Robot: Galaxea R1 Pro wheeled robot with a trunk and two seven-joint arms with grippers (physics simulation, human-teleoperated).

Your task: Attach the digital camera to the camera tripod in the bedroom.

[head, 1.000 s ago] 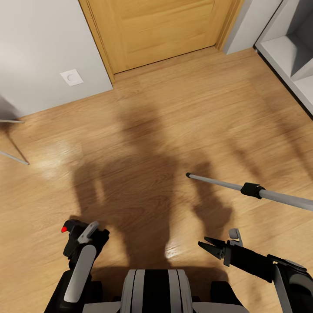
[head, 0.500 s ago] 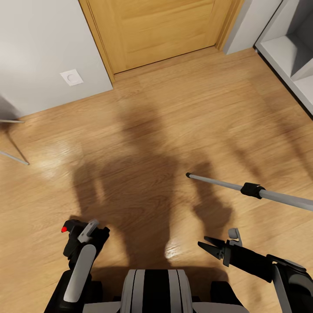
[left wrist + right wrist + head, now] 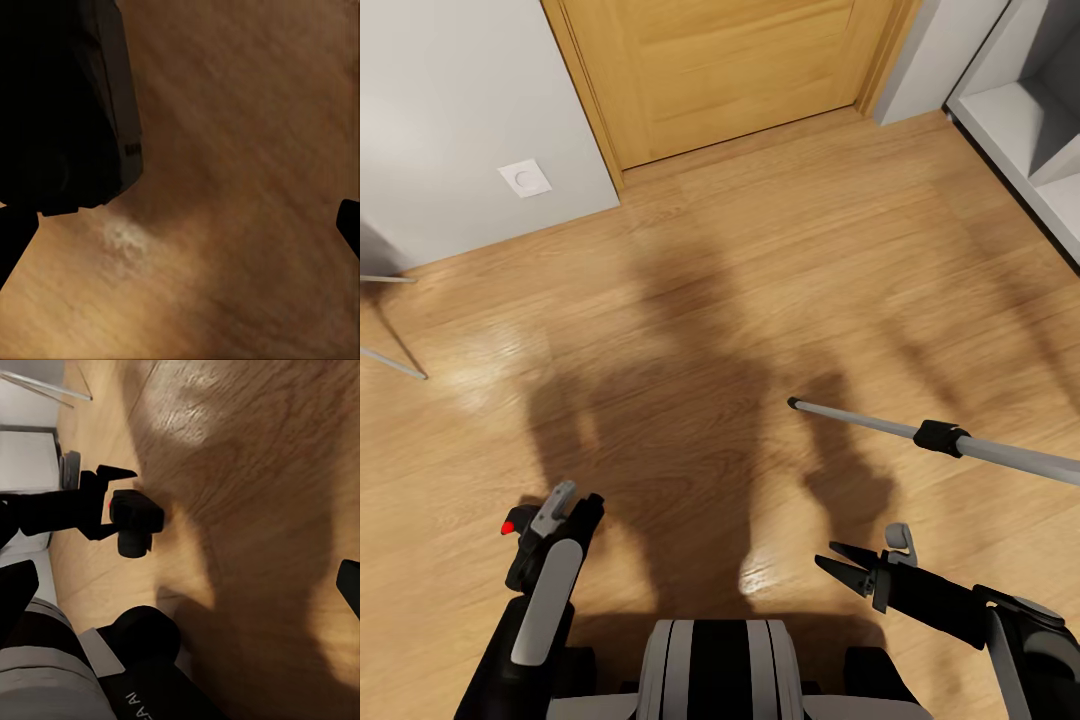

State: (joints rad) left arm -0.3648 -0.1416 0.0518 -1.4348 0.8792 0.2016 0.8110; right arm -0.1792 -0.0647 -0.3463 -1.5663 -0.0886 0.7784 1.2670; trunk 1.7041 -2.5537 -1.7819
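One change stood out against the frame half a second earlier: the left gripper (image 3: 550, 530) had turned a little at the wrist, so the digital camera (image 3: 525, 545) it carried sat more tucked beneath the forearm, its red dot at the outer corner in the same place. The rest of the head view matched. The left gripper's fingers were spread wide apart; in the right wrist view the camera (image 3: 136, 521) hung dark and boxy from that gripper (image 3: 101, 506) above the floor, and in the left wrist view its black body (image 3: 67, 105) sat close against the lens.

The right gripper (image 3: 838, 564) hovered low over the wood floor (image 3: 760, 260) with its fingers spread apart and nothing between them. Just beyond it one silver leg of the camera tripod (image 3: 945, 440), with a black joint, slanted in from the right edge, its foot resting on the floor.

Further off stood the oak door (image 3: 730, 70), a grey wall with a white socket plate (image 3: 525, 178), and the white shelf (image 3: 1020, 130) at the right. Thin metal legs (image 3: 390, 365) showed at the left edge. Open floor lay between the grippers and the door.
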